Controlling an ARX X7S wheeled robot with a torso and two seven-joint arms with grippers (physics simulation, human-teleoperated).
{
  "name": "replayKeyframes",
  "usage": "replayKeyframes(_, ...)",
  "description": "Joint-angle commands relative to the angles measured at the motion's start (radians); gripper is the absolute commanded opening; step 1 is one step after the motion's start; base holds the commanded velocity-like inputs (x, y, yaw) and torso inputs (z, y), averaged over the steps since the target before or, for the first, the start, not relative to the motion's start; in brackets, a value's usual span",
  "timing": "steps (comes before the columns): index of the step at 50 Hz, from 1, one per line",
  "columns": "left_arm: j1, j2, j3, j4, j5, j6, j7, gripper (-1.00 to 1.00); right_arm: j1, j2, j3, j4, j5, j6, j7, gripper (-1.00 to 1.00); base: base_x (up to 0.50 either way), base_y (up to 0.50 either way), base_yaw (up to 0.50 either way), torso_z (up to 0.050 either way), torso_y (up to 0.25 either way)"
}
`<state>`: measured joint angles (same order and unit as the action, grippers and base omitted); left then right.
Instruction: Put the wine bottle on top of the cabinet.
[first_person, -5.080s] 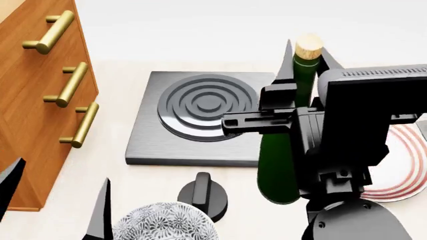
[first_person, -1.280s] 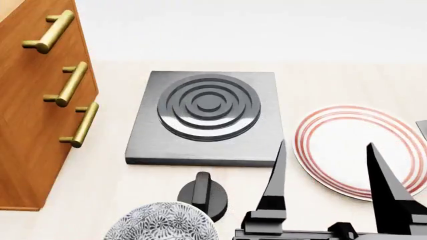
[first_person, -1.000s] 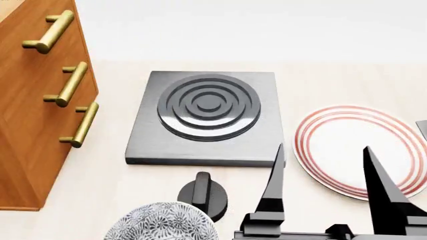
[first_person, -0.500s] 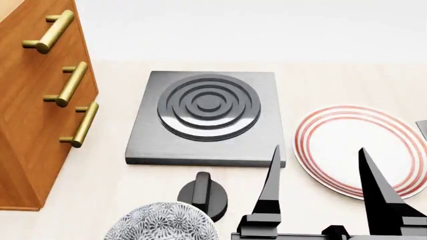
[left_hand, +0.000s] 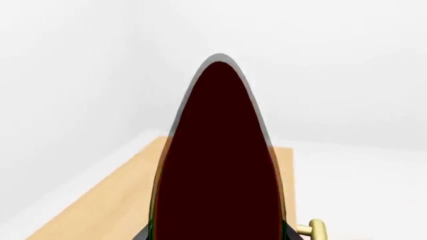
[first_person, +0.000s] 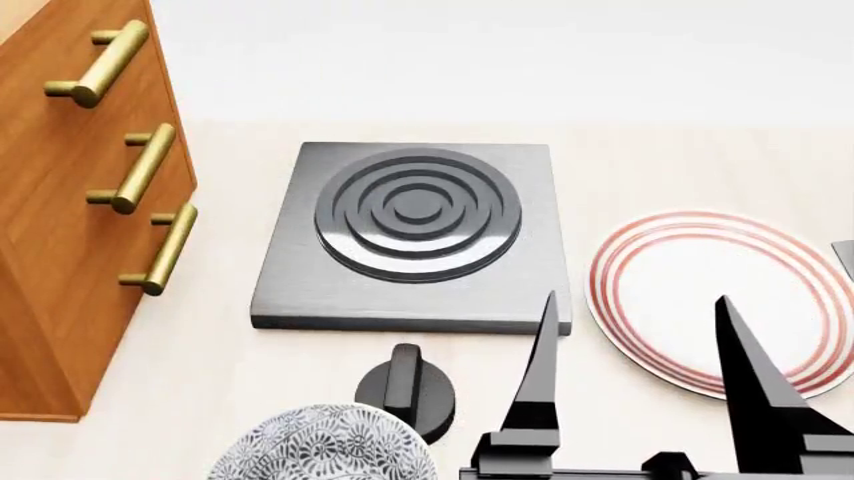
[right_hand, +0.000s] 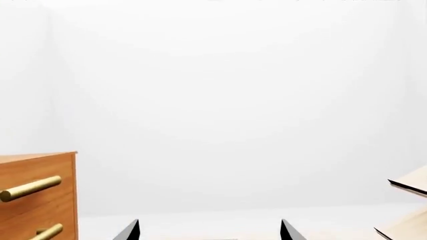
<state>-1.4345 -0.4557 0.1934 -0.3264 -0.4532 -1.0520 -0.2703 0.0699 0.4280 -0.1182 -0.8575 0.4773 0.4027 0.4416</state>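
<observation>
While the right claw gapes empty, wine bottle fills the left wrist view.

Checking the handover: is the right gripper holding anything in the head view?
No, the right gripper is open, with only bare counter and plate between its fingers.

We see a dark hob plate with raised rings lying on the pale worktop, a red-ringed plate just beside it, a black knob nearer us, touching a patterned bowl.
</observation>
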Motion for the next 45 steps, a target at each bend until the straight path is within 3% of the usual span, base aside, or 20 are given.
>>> replayKeyframes(1, 0.032, 0.004, -0.05, 0.005, -0.027, 0.033, -0.013, -1.0, -0.006, 0.006, 0.002, -0.013, 0.005, -0.001, 0.008, 1.0, 0.0, 0.0, 0.0, 0.0, 0.0)
replayKeyframes(45, 0.124, -0.006, -0.097, 0.021, -0.056, 0.027, -0.037, -1.0, -0.003, 0.014, -0.02, -0.002, 0.009, -0.016, 0.014, 1.0, 0.0, 0.0, 0.0, 0.0, 0.0)
